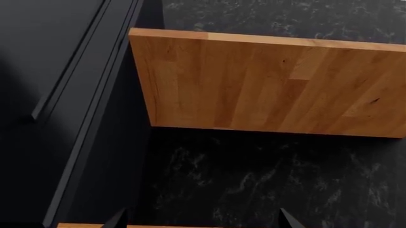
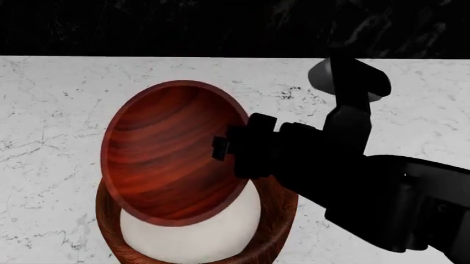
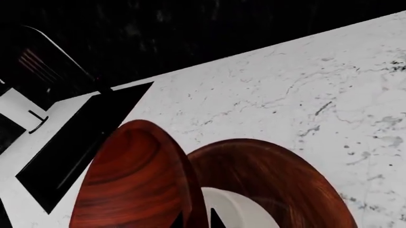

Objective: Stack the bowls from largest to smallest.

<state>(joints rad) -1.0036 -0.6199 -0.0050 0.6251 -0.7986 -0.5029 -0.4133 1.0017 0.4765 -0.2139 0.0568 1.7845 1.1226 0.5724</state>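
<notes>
small bowl (image 2: 165, 159): you are holding it tilted, inside facing the head camera, above the other two bowls; its lower rim is overlapping the white bowl in that view, actual contact I cannot tell. Also showing in the right wrist view (image 3: 136, 180), steeply tilted.
white bowl (image 2: 198, 234): sitting nested inside the large bowl, mostly hidden behind the small one; a sliver is showing in the right wrist view (image 3: 238, 211).
large bowl (image 2: 283, 212): resting on the counter at the near edge of the head view, brown rim ringing the white bowl; inner wall is showing in the right wrist view (image 3: 279, 175).
right gripper (image 2: 224, 147): you are pinching the small bowl's right rim with it, fingers closed over the edge; fingertips (image 3: 216, 219) are straddling the rim in the wrist view.
left gripper (image 1: 201, 219): only two dark fingertips showing, set apart, nothing between them; it is facing a dark speckled wall.
counter (image 2: 59, 110): white marble, carrying the stack.
wooden board (image 1: 266, 83): up on the wall beyond the left gripper.
dark cabinet (image 1: 57, 71): standing beside the board.
</notes>
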